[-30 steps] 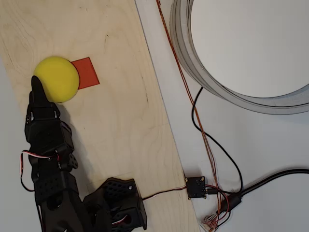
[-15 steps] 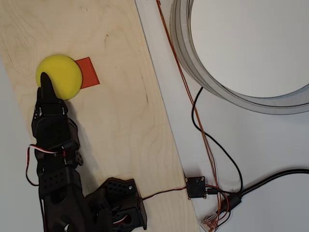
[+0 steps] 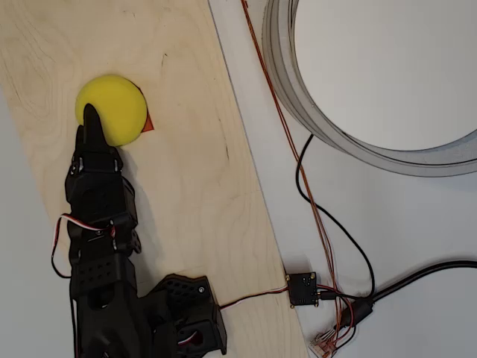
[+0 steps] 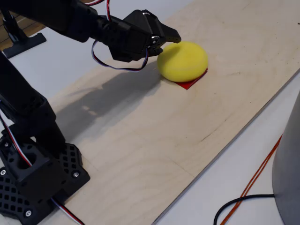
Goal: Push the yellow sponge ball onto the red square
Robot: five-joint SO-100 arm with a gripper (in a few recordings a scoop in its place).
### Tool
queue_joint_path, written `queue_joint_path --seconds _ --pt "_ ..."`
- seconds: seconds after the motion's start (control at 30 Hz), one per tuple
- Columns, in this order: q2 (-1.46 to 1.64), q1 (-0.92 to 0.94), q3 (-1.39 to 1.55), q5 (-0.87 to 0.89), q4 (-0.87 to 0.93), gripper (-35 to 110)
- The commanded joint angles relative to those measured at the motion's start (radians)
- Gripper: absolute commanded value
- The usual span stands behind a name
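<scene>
The yellow sponge ball rests on the light wooden board and covers nearly all of the red square. Only a small corner of the red square shows at the ball's edge. My black gripper is part open with nothing in it, and its tip touches the ball on the side facing the arm.
The wooden board lies on a white table. A large grey ring stands to the right of the board in the overhead view. Orange and black cables run to a small black box. My arm's base sits at the board's near end.
My gripper has pushed the ball to the right and slightly up in the overhead view. The ball now covers most of the red square, which earlier showed beside it.
</scene>
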Motion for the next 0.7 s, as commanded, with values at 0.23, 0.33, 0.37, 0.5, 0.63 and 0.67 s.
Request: queue_joint_path --seconds 0.23,0.33,0.37,0.5,0.63,0.67 --pt "0.018 0.072 -0.011 -0.015 -0.012 17" --pt "0.02 0.077 -0.008 -0.012 -0.012 17" --pt "0.02 0.077 -0.006 -0.012 -0.012 17" --pt "0.025 0.071 0.0 0.006 -0.012 17" --pt "0.028 0.048 0.002 0.029 -0.012 18" --pt "0.034 0.04 0.005 0.034 -0.012 18"
